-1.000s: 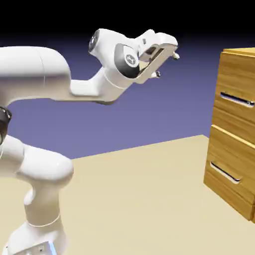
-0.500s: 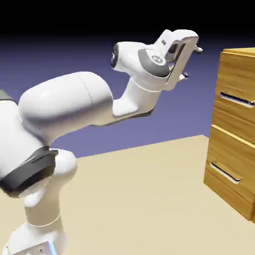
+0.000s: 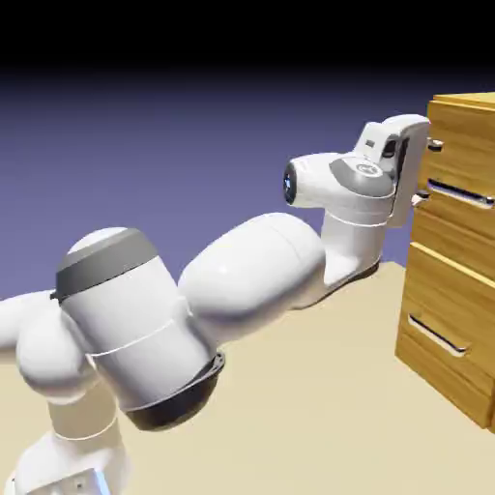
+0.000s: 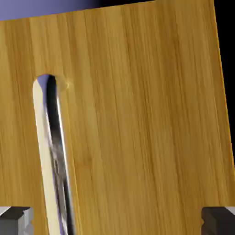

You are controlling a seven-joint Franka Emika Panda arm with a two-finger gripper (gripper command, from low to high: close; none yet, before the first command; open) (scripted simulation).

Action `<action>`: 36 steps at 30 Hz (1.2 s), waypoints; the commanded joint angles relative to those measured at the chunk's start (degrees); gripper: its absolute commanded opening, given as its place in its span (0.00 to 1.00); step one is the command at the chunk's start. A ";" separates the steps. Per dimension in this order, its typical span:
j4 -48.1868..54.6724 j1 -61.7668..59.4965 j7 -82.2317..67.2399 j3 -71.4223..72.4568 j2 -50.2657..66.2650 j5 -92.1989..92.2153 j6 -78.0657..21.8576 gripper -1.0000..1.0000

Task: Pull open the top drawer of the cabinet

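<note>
The cabinet (image 3: 452, 276) stands at the right edge of the exterior view, light-brown wood grain with two stacked drawers. The top drawer (image 3: 466, 155) sits flush, its silver bar handle (image 3: 462, 193) across its front. My gripper (image 3: 426, 174) is open right in front of that drawer, one finger above the handle's left end and one at about its height. In the hand view the top drawer (image 4: 137, 114) fills the picture. The handle (image 4: 53, 156) runs up the left side, close to the left fingertip (image 4: 16, 220). My gripper (image 4: 117, 223) has nothing between its fingers.
The lower drawer (image 3: 447, 319) with its own silver handle (image 3: 437, 336) sits beneath. The tan table (image 3: 290, 406) stretches left of the cabinet, with my bulky arm (image 3: 242, 276) leaning low across it.
The arm has swung right and down toward the cabinet, bringing the hand from high at mid-picture to the top drawer's front. The gripper stayed open.
</note>
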 commanded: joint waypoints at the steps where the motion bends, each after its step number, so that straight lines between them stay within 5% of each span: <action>1: 0.70 1.49 0.02 -1.26 -0.62 -2.49 -0.43 0.50; 10: 12.44 12.01 -2.02 -6.03 -1.86 -5.54 1.58 0.50; 11: 12.44 12.01 -2.02 -6.03 -1.86 -5.54 1.58 0.00; 29: -21.30 -19.53 5.71 7.15 0.04 -3.20 -2.36 0.00; 36: -18.65 -23.46 23.15 8.91 13.69 -8.48 2.01 0.00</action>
